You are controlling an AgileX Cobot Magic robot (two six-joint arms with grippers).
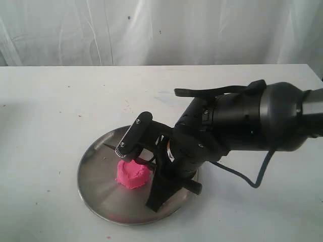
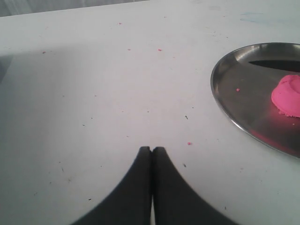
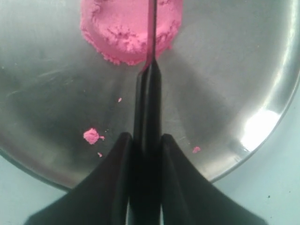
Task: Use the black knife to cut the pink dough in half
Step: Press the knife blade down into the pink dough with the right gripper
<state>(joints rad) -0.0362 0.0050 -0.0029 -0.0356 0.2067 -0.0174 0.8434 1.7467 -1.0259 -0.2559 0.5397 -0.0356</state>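
Right gripper [image 3: 145, 137] clamped on knife [image 3: 148, 98], blade above dough [image 3: 117, 28], slightly off its middle; press straight down to plate [image 3: 243, 70], blade vertical.

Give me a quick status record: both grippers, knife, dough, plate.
left gripper: shut, empty, off to the side of the plate
right gripper: shut on the black knife by its handle
black knife: blade held above the pink dough, a little off centre
pink dough: one lump on the plate; no cut seen
plate: steel, a few pink crumbs on it
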